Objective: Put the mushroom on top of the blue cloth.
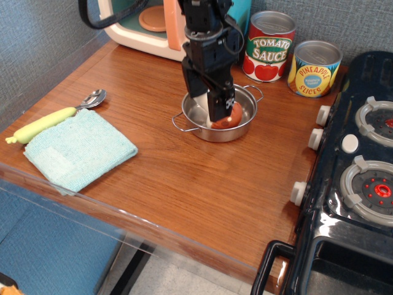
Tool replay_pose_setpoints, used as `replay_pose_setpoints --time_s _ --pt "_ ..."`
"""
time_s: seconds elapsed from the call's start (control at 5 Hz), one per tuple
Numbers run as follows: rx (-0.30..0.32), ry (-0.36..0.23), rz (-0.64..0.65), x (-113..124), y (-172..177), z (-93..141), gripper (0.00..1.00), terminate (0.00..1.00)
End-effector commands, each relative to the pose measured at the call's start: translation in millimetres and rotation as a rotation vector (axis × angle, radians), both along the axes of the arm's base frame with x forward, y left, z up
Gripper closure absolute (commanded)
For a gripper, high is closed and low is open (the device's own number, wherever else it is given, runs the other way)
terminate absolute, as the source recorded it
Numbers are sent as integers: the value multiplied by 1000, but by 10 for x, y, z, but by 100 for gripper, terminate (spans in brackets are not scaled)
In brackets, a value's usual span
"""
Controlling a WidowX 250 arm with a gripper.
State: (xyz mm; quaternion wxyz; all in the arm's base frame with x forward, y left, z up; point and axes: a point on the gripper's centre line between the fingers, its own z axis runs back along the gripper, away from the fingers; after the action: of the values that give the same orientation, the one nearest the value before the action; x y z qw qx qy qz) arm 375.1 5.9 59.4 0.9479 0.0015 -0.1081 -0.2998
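The mushroom [234, 115] lies on its side in the steel pan [191, 126] at the middle of the table. Only part of its reddish-brown cap and a bit of white stem show. My black gripper [209, 107] reaches down into the pan, its fingers apart on either side of the stem, hiding most of it. I cannot tell whether the fingers touch the mushroom. The blue cloth [78, 149] lies flat and bare near the front left edge, well to the left of the gripper.
A yellow-handled spoon [43, 123] lies just behind the cloth. A teal toy microwave [153, 24] stands at the back, with a tomato sauce can [268, 47] and a pineapple can [314, 69] to its right. A black toy stove [362, 172] fills the right side.
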Motion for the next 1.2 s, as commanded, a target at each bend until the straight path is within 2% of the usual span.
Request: replay_pose_setpoints --time_s 0.0,0.2,0.6,1.0 --pt "-39 -76 -2 24 19 330 0 0" --pt "-46 -66 14 101 -37 286 0 0" --pt "-12 -35 64 302 -54 -50 0 0" --pt "22 -8 61 245 -47 -242 0 0"
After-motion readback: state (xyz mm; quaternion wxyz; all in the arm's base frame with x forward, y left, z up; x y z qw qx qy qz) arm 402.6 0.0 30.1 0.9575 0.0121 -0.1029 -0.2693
